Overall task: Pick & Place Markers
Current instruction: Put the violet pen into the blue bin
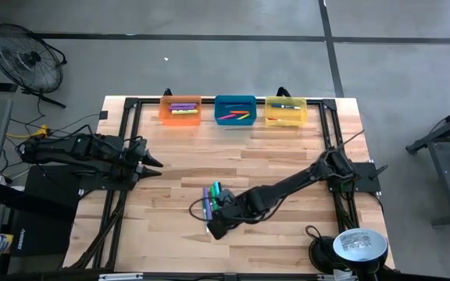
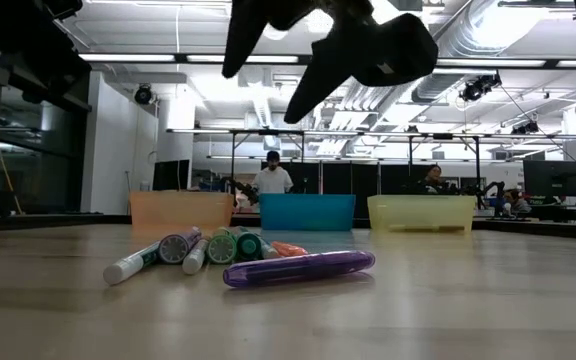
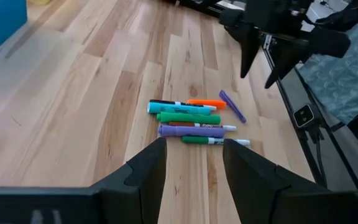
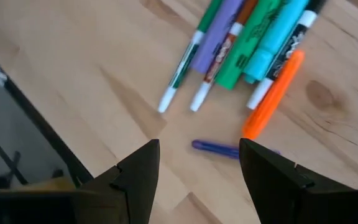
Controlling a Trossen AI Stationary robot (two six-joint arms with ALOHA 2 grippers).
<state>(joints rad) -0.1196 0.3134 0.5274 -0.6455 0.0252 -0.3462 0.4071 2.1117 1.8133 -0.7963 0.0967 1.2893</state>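
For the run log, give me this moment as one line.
right gripper: open, above marker pile | left gripper: open, waiting at table's left | bins: some markers inside

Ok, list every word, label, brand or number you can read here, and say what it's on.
No text reads clearly in any view.
Markers: printed labels on the barrels, too blurred to read.
Round white label on the lamp-like thing at the table's near right corner: print too small to read.
Bins: no writing shows.
Box on the floor at left: a white strip of letters, too small to read.
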